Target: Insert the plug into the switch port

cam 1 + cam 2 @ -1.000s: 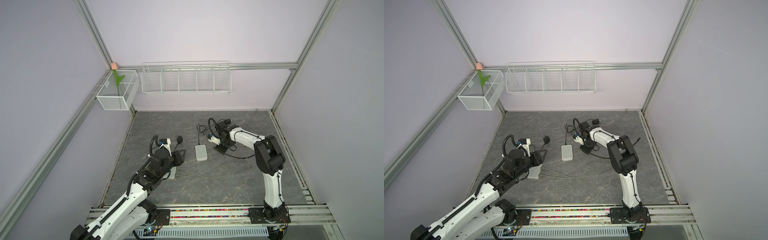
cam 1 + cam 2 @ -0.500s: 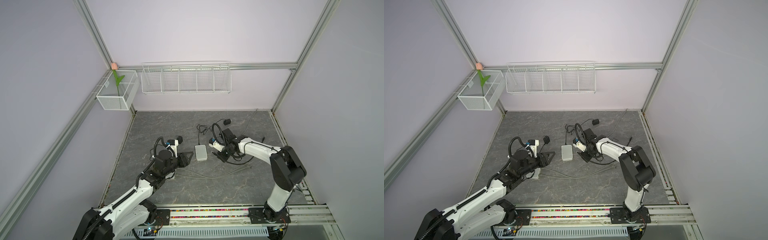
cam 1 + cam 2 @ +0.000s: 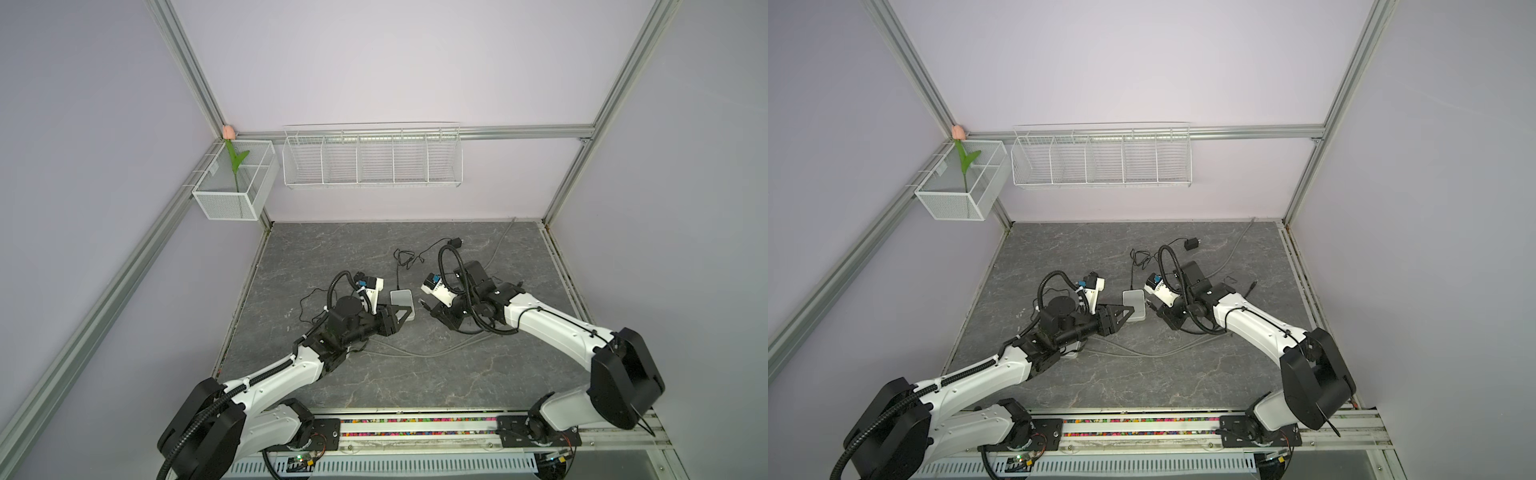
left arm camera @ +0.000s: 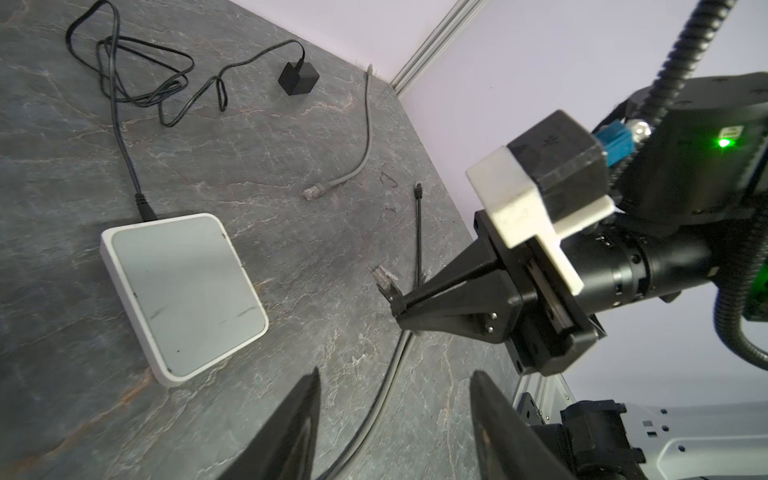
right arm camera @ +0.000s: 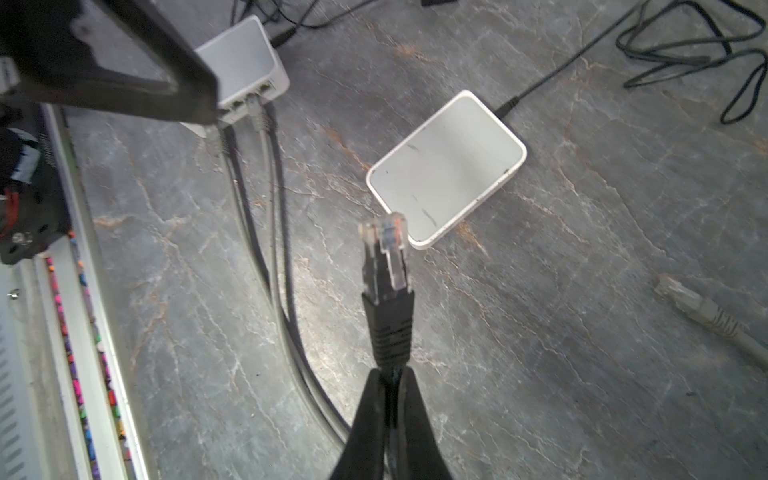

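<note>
- The RJ45 plug [image 5: 384,245] is carried above the table [image 5: 582,291]. Its black cable [image 5: 390,328] is pinched just behind the boot by the clenched right gripper [image 5: 390,380], and the plug stands out straight ahead of the fingertips.
- The left gripper [image 4: 395,376] is held released, with nothing between its fingers.
- In the right wrist view the switch [image 5: 249,58] is seen beyond the plug and off to one side of its axis, partly covered by a left gripper finger [image 5: 124,62]. Grey cables [image 5: 270,187] are already seated in its port face [image 5: 266,89], which is turned towards the right gripper.
- A flat white box [image 5: 446,166] with a power lead lies nearer, just beside the plug tip; no ports are shown on it.
- The plug's long axis is judged to be aimed between the two boxes, so it would have to be swung towards the port face and lined up with an empty port. The left arm is nearer the switch, yet the plug is held by the right.
</note>
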You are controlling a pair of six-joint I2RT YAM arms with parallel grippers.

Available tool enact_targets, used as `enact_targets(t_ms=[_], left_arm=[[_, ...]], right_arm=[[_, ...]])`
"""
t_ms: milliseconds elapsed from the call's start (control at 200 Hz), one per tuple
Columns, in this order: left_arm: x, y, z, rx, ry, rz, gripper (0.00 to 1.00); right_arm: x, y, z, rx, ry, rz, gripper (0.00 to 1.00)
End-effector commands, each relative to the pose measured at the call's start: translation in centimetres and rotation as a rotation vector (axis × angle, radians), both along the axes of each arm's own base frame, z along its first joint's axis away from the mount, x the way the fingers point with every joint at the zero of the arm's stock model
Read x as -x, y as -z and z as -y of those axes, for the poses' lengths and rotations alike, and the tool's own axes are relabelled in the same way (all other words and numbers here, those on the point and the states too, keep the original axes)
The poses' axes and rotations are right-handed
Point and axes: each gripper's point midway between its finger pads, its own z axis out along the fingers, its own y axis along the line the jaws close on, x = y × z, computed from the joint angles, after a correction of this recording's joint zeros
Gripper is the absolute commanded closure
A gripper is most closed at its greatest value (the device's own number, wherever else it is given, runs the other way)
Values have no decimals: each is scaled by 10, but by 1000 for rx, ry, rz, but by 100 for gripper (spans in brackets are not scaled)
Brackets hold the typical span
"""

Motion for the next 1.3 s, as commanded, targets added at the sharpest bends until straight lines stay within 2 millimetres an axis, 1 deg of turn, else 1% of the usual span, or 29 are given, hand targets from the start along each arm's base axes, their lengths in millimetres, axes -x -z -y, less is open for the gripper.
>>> enact_targets(t_ms=[0, 190, 340, 415, 555, 790, 920, 1135, 1165, 1195, 1245, 1295], left_arm=[[1, -32, 13, 64, 40, 79, 43], [7, -38, 29, 58, 79, 105, 43], [7, -39, 37, 67, 93, 105, 44], [7, -39, 39, 69, 96, 105, 46], [5, -39, 43, 68, 96, 104, 51], [6, -43, 44, 73, 96, 110, 65], [6, -41, 44, 62, 100, 112, 79], [10, -39, 44, 53, 123, 119, 95], [11, -40, 44, 53, 125, 127, 96], [12, -41, 43, 52, 130, 135, 97], [15, -43, 41, 54, 138, 157, 99], [19, -46, 39, 57, 150, 181, 100]], right_arm=[[19, -19, -13, -116, -72, -13, 93], [35, -33, -19, -188, -136, -40, 93], [43, -42, -20, -228, -165, -39, 93], [46, -46, -20, -241, -173, -34, 93], [49, -49, -18, -246, -175, -25, 93], [48, -46, -17, -235, -167, -27, 93], [47, -47, -18, -236, -164, -26, 93], [49, -54, -19, -251, -170, -27, 93], [49, -54, -19, -252, -170, -30, 92], [50, -56, -19, -256, -171, -30, 89], [52, -61, -19, -275, -179, -29, 82], [57, -70, -20, -315, -199, -22, 72]])
